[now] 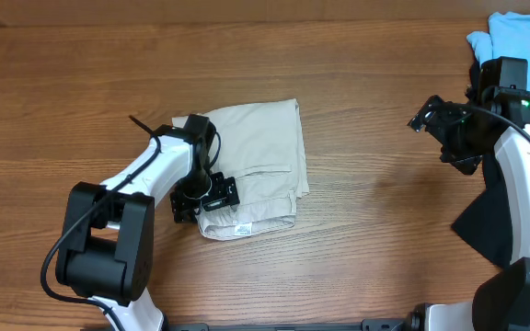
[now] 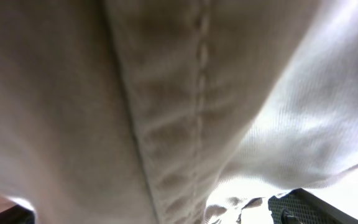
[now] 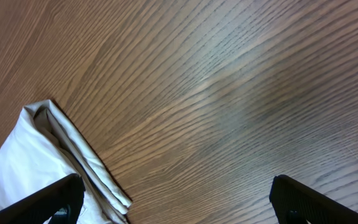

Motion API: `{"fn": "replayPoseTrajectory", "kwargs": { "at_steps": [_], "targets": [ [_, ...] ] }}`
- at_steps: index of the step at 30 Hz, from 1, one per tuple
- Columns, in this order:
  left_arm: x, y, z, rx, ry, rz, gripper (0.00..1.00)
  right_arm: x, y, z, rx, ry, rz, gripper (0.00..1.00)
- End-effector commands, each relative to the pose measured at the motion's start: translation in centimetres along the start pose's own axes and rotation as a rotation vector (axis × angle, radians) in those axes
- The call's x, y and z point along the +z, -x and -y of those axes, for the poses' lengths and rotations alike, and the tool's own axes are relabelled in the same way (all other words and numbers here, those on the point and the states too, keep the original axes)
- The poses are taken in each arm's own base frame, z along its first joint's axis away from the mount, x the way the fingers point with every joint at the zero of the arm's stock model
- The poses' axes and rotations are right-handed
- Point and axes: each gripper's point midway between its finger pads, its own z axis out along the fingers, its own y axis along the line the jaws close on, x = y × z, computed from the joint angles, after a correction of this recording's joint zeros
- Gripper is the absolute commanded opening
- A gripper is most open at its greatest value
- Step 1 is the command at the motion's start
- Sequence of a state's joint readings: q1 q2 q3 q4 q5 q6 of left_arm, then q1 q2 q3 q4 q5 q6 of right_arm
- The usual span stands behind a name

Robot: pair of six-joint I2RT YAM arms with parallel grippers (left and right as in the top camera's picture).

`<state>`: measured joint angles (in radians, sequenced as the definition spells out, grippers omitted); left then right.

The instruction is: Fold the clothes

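Observation:
The beige shorts (image 1: 256, 156) lie folded in a rough rectangle at the table's middle, with a small white label at the lower edge. My left gripper (image 1: 208, 193) is pressed into the shorts' lower left edge. The left wrist view is filled with the shorts' fabric (image 2: 166, 93) and a seam; one black finger (image 2: 303, 208) shows at the far lower right, so the jaws look spread with cloth between them. My right gripper (image 1: 423, 119) is open and empty above bare wood well to the right of the shorts; its wrist view (image 3: 179, 199) shows the shorts' corner (image 3: 30, 162) at the lower left.
A light blue garment (image 1: 523, 41) lies at the far right corner. A black garment (image 1: 486, 230) lies at the right edge beside the right arm. Bare wooden table (image 1: 375, 211) lies between the shorts and the right arm.

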<state>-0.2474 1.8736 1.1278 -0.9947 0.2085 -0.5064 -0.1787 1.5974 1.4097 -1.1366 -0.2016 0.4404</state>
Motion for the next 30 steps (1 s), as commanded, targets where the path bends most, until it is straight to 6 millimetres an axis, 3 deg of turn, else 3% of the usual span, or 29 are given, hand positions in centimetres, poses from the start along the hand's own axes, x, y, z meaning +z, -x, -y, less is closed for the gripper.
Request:
{"fn": "replayPoseTrajectory", "kwargs": {
  "at_steps": [1,6,13,18,21,24,30],
  "targets": [
    [0.1,2.1,-5.3,-0.100,0.256,0.127,0.94,-0.2,0.4,-0.1,-0.004,0.000,0.016,1.00],
    [-3.3,6.7,-8.4,-0.169,0.405,0.340,0.98,-0.2,0.4,-0.1,-0.004,0.000,0.016,1.00],
    [-8.6,13.3,-8.5,-0.140,0.352,0.547,1.00,-0.2,0.4,-0.1,-0.004,0.000,0.016,1.00],
    [-14.1,14.0,-7.9,-0.160,0.338,0.578,1.00,-0.2,0.4,-0.1,-0.004,0.000,0.016,1.00],
    [-17.1,13.8,-5.2,-0.066,0.270,0.581,0.98,-0.2,0.4,-0.1,-0.004,0.000,0.016,1.00],
    [-17.9,13.3,-1.0,0.175,0.156,0.554,0.95,-0.2,0.4,-0.1,-0.004,0.000,0.016,1.00],
    [-18.1,13.4,-0.3,0.335,0.199,0.554,1.00,-0.2,0.4,-0.1,-0.004,0.000,0.016,1.00]
  ]
}}
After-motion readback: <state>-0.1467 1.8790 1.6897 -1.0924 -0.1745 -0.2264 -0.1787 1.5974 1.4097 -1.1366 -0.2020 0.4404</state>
